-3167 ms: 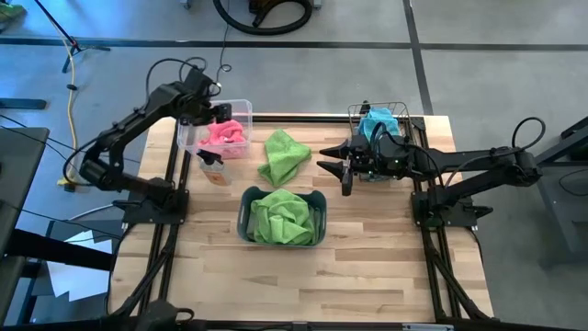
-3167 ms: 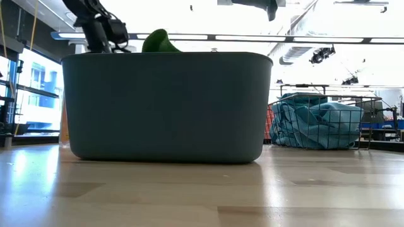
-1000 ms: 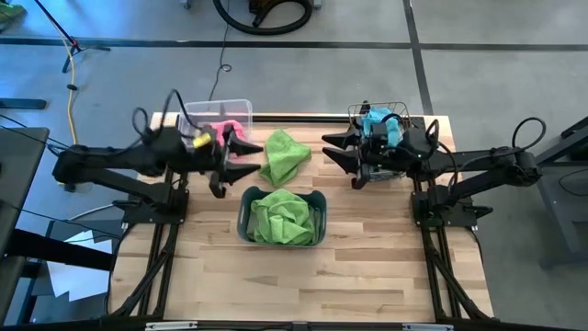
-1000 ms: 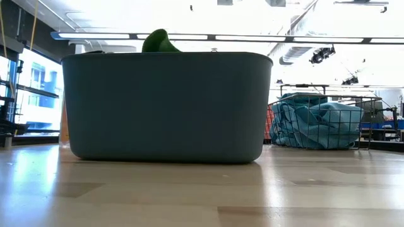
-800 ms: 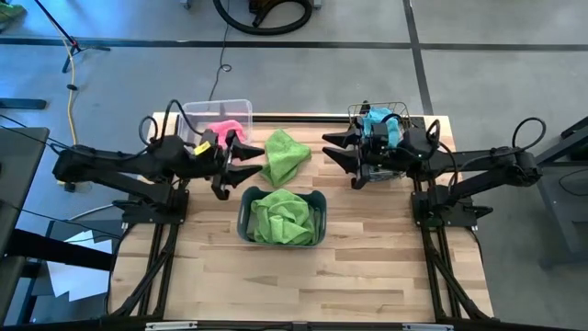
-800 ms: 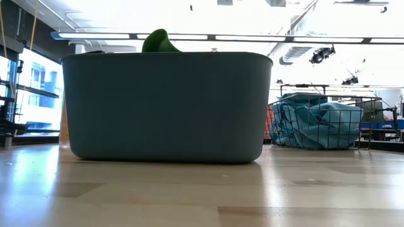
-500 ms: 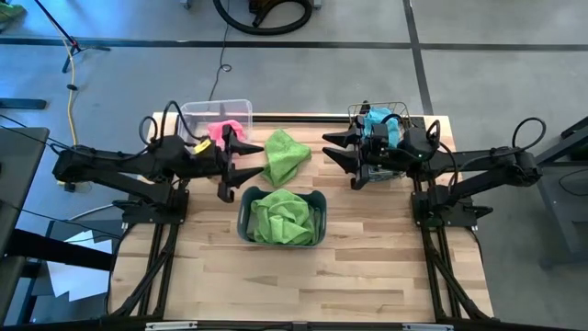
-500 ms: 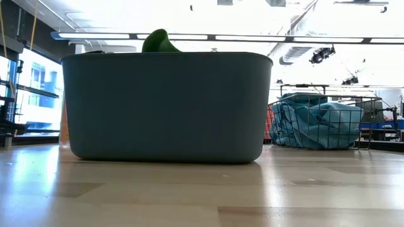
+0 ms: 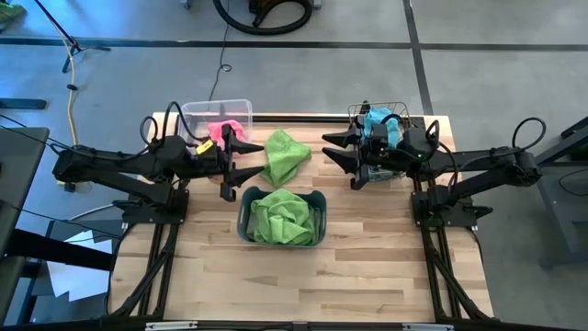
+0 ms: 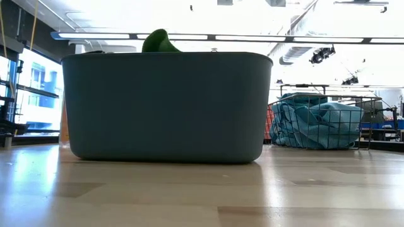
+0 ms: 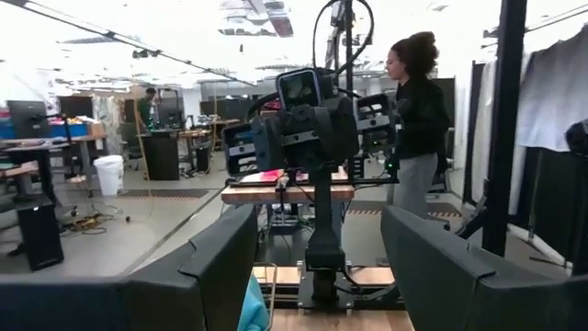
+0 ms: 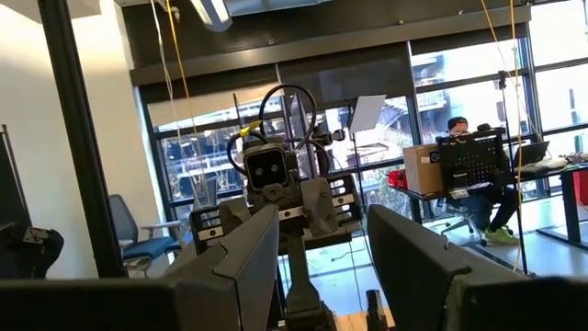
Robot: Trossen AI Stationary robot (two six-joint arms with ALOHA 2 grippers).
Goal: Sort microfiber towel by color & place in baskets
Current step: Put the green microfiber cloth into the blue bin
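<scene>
A wooden bench point(image 9: 367, 267) is showing in the middle of the high view. A grey-blue tub point(image 9: 246, 223) is sitting near the lower middle of the frame, and green towels point(image 9: 283, 219) are filling it. A loose green towel point(image 9: 283, 156) is lying just above the tub, between the two arms. A clear bin point(image 9: 204, 114) is standing in the upper left, and a pink towel point(image 9: 230, 128) is lying inside it. A dark wire basket point(image 9: 377, 111) is standing in the upper right, and a blue towel point(image 9: 376, 121) is sitting in it.

The left gripper point(image 9: 241, 162) is hanging just left of the loose green towel, with its fingers spread wide and holding nothing. Part of this arm is covering the clear bin. The right gripper point(image 9: 334, 152) is hanging to the right of that towel, with its fingers partly open and holding nothing. This arm is lying over the wire basket.

In the low view, the tub is blocking part of the picture. In the left wrist view, a person point(image 11: 418, 110) is standing in the room behind the other arm
</scene>
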